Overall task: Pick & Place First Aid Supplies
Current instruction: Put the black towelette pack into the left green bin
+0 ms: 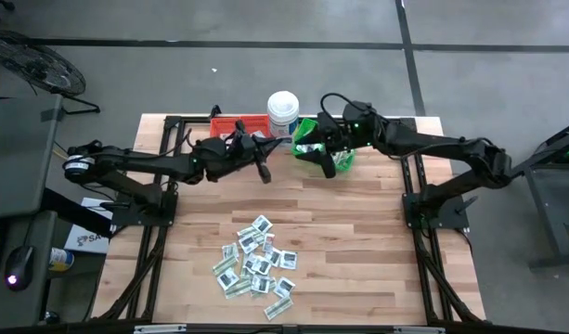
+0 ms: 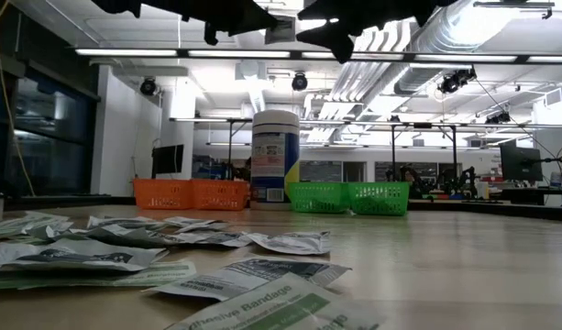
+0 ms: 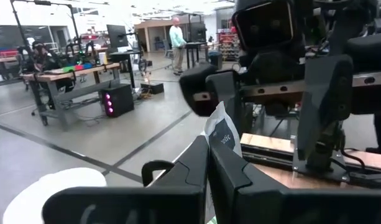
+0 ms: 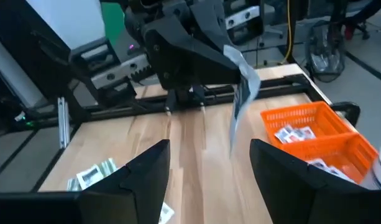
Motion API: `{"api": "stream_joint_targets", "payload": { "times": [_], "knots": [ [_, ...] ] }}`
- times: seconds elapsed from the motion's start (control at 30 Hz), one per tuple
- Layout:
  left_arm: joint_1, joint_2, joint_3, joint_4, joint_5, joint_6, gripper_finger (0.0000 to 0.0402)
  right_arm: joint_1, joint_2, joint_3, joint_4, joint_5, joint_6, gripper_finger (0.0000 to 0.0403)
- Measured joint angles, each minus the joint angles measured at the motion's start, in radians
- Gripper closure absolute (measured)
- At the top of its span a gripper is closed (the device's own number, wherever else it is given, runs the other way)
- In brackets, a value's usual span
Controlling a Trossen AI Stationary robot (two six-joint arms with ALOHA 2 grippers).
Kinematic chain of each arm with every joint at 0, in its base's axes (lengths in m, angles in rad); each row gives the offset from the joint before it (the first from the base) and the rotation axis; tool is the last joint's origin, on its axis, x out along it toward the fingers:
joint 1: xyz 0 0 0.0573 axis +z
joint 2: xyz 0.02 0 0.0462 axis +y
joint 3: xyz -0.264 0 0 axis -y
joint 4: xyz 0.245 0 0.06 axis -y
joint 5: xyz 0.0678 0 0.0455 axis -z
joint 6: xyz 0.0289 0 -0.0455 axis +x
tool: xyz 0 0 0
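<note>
The first aid supplies [image 1: 256,264] lie as a loose pile of small flat packets on the wooden table's near middle; the low view shows the same packets [image 2: 170,247] up close. My left gripper [image 1: 264,170] hangs high over the table's far middle, right of the orange bin [image 1: 233,125], shut on one white packet [image 4: 243,81]. My right gripper [image 4: 209,174] faces it with its fingers open and nothing between them, beside the green bin [image 1: 326,139]. In the low view both grippers [image 2: 230,18] are dark shapes at the top edge. My left gripper pinches the white packet between its two fingers [image 3: 196,165], at one end of the packet [image 3: 220,140]. The fingers lie about level and point toward the table's right side. The packet is lifted clear, high over the table, and its free end [image 4: 235,134] hangs below the fingertips.
A tall white tub [image 1: 282,111] stands at the far edge between the orange and green bins. The orange bin [image 4: 314,134] holds several packets. Black frames [image 1: 423,209] carry the arms at either side. Bare wood lies between the pile and the bins.
</note>
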Motion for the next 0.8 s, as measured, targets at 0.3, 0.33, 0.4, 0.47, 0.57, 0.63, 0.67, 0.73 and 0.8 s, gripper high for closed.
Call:
{"api": "stream_joint_targets", "payload": {
  "times": [0.3, 0.33, 0.4, 0.47, 0.57, 0.63, 0.67, 0.73, 0.8],
  "knots": [
    [0.000, 0.000, 0.000, -0.003, 0.007, 0.006, 0.0401, 0.001, 0.082, 0.000, 0.129, -0.059, 0.060, 0.0189],
    [0.000, 0.000, 0.000, -0.003, 0.008, 0.009, 0.0401, 0.000, 0.084, 0.000, 0.136, -0.058, 0.064, 0.0192],
    [0.000, 0.000, 0.000, -0.004, 0.010, 0.009, 0.0401, 0.000, 0.084, 0.000, 0.151, -0.056, 0.063, 0.0203],
    [0.000, 0.000, 0.000, -0.005, 0.022, 0.009, 0.0401, -0.002, 0.082, 0.000, 0.168, -0.050, 0.062, 0.0222],
    [0.000, 0.000, 0.000, -0.009, 0.023, 0.010, 0.0401, -0.010, 0.082, 0.000, 0.181, -0.047, 0.082, 0.0262],
    [0.000, 0.000, 0.000, -0.007, 0.026, 0.010, 0.0401, -0.014, 0.082, 0.000, 0.180, -0.047, 0.084, 0.0291],
    [0.000, 0.000, 0.000, -0.007, 0.026, 0.010, 0.0401, -0.016, 0.082, 0.000, 0.178, -0.047, 0.082, 0.0306],
    [0.000, 0.000, 0.000, -0.008, 0.026, 0.010, 0.0401, -0.016, 0.082, 0.000, 0.176, -0.046, 0.080, 0.0335],
    [0.000, 0.000, 0.000, -0.007, 0.029, 0.010, 0.0401, -0.016, 0.082, 0.000, 0.178, -0.044, 0.079, 0.0366]
  ]
}}
